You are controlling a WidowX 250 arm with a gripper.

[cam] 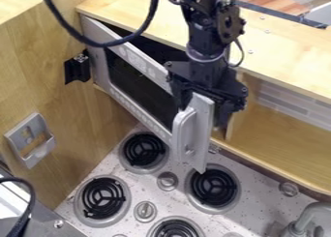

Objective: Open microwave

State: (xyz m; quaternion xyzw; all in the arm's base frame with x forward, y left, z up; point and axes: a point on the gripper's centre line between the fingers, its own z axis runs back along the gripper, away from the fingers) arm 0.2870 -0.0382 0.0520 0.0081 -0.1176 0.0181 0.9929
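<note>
Silver-grey microwave door (139, 62), flat and plastic-looking with dark rectangular window (139, 88), partly open, under pale wood-grain shelf (284, 52). Smooth rounded grey handle (185, 133) near free edge. Black metal-and-plastic gripper (204, 110) at that edge; can't tell if open or closed. Risks: slick edge gives poor purchase, door slips; off-arc pull twists panel or strains hinge. Black spiral coils (215, 186) below, on speckled metallic stovetop (252, 216).
</note>
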